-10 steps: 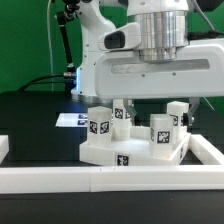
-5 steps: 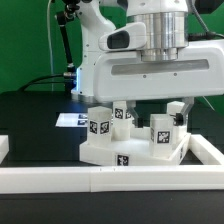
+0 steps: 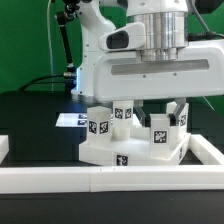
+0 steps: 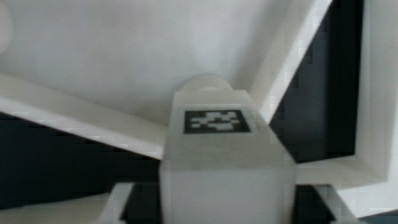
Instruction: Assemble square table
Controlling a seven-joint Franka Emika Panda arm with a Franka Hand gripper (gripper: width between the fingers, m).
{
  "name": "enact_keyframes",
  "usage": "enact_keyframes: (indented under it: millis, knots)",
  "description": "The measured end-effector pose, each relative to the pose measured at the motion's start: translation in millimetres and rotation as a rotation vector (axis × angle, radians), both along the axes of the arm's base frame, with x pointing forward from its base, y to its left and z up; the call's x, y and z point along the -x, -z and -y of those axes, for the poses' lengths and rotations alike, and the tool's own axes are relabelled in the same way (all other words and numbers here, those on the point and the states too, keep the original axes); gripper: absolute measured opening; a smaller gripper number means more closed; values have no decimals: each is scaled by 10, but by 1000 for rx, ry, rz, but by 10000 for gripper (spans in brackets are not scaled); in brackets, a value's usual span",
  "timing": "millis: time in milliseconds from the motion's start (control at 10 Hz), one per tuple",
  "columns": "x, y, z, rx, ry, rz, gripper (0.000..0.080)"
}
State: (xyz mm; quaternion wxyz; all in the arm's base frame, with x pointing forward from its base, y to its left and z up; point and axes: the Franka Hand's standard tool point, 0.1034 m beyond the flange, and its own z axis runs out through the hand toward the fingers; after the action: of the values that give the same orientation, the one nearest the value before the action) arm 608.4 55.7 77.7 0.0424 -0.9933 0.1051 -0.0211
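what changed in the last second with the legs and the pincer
The two leg blocks on the exterior view's right still stand upright. The wrist view shows a tagged leg between the pincer fingers. The square slab, the other legs and the barrier rail stayed put.

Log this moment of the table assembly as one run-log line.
stage: legs standing on square table top | gripper: around near leg at exterior view's right, grip unclear | barrier rail: in front
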Motion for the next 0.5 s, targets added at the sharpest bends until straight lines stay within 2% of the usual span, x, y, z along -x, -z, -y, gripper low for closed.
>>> enact_keyframes:
  millis: [500]
  knots:
    - [3,-8,-30,-45,507,-45,290]
